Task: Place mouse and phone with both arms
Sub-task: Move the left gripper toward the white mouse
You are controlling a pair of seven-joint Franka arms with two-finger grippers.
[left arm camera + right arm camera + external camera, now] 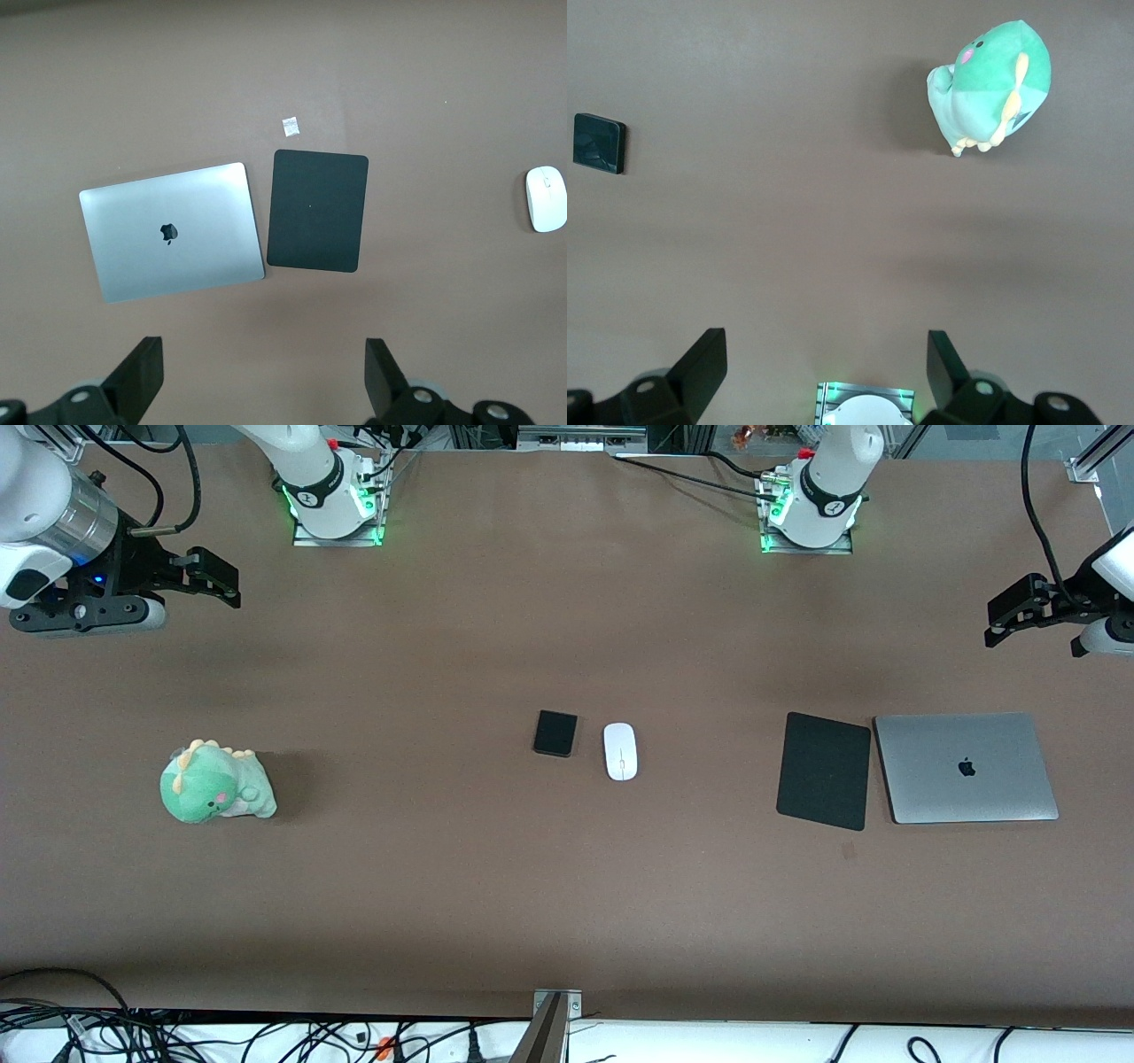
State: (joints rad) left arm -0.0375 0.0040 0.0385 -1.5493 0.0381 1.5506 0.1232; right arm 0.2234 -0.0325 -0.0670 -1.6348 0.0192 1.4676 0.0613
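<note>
The white mouse [620, 751] and the black phone [555, 733] lie side by side at the middle of the table, the phone toward the right arm's end. The mouse also shows in the left wrist view [547, 198] and the phone in the right wrist view [599, 142]. My left gripper [1005, 615] hangs open and empty over bare table at the left arm's end; its own view [263, 376] shows the jaws wide apart. My right gripper [221, 580] hangs open and empty over bare table at the right arm's end, also seen in its own view [827, 372].
A black mouse pad [824, 771] and a closed silver laptop [966, 767] lie side by side toward the left arm's end. A green plush dinosaur [217, 782] sits toward the right arm's end. A small white scrap [291, 127] lies by the pad.
</note>
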